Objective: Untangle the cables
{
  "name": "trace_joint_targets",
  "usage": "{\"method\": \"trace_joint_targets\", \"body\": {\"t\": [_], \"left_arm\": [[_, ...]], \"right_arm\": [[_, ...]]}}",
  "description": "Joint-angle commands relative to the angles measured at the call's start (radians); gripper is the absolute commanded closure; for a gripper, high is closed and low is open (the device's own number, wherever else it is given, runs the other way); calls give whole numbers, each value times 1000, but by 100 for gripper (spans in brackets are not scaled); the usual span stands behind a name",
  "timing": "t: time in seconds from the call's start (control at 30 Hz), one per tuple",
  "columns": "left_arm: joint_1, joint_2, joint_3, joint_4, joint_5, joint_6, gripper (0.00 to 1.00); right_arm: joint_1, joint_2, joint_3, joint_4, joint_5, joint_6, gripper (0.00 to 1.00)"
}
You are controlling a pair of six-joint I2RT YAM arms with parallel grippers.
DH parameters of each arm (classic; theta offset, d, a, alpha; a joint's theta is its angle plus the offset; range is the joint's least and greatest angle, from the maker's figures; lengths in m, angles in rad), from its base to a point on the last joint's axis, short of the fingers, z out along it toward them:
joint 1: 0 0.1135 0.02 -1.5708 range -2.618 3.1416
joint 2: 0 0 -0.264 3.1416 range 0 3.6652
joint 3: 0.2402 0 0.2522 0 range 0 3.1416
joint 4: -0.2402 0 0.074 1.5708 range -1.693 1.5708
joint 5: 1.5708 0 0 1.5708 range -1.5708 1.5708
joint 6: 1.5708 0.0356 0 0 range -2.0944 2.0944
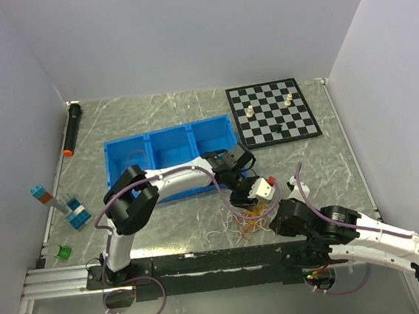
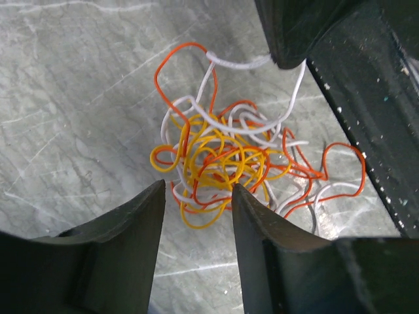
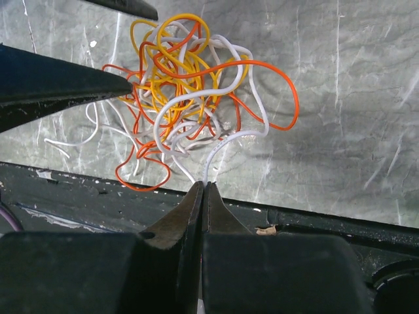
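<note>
In the top view, the cables (image 1: 254, 216) are seen heaped on the table (image 1: 164, 228), between the left gripper (image 1: 249, 198) and the right gripper (image 1: 277, 222), close to both.

In the left wrist view, the left jaws are held apart and empty. The bulk of the tangle lies just beyond their tips, centred on the gap. A white cable (image 2: 245, 63) is drawn out of the heap, away from these jaws, to the right gripper's tip.

In the right wrist view, the right jaws are pressed together on that white cable. The tangle lies straight ahead of the tips, and the strand curves slackly off to their right and back to the heap. The left gripper is judged nearer the bulk, so it could pin the heap while the strand is drawn back.
</note>
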Motion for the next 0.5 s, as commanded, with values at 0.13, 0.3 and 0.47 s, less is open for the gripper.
{"method": "trace_joint_targets", "body": {"t": [0.13,0.3,0.47], "left_arm": [[-34,8,35,66,56,-61,57],[-44,16,31,103,42,-92,65],[-46,2,10,150,22,-136,67]], "right_arm": [[8,-4,44,8,31,6,100],[8,-7,49,17,36,1,100],[8,-7,49,35,39,-10,100]]}}
